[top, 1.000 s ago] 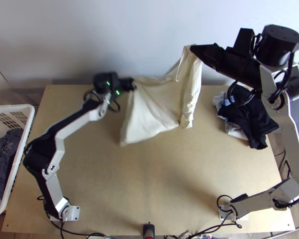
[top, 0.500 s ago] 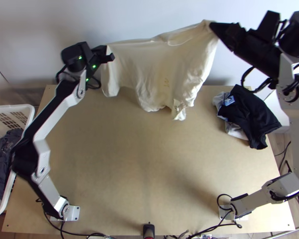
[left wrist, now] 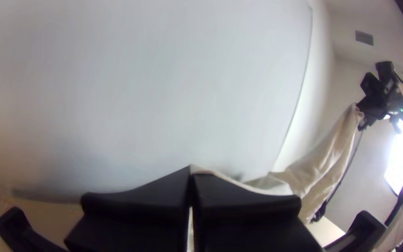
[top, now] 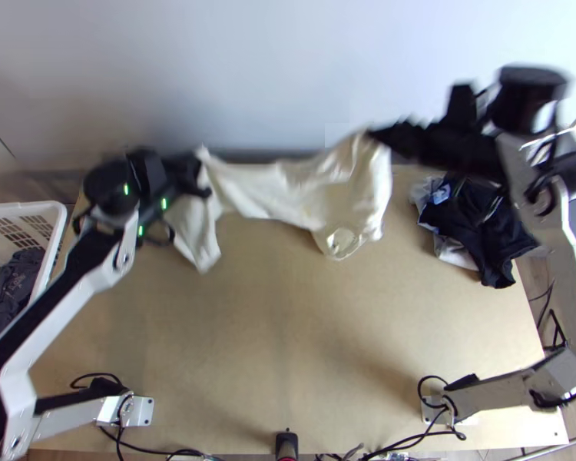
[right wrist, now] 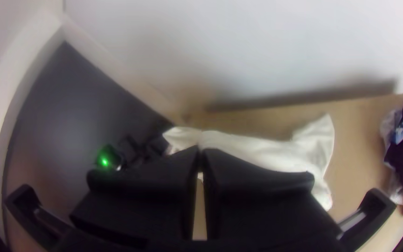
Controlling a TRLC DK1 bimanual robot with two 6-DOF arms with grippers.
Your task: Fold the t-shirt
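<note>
The cream t-shirt (top: 349, 188) now sags, bunched, across the table's (top: 288, 330) far edge, lower than before. Clenched on its ends, the left gripper (top: 203, 170) has risen and the right gripper (top: 371, 134) has come nearer the table.

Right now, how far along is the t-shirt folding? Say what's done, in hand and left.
Done: the cream t-shirt is picked up. In hand: the left gripper and right gripper are shut on it, and it sags, creased, between them. Left: it is not spread on the table and shows no neat fold, so laying it flat and folding likely remain.
</note>
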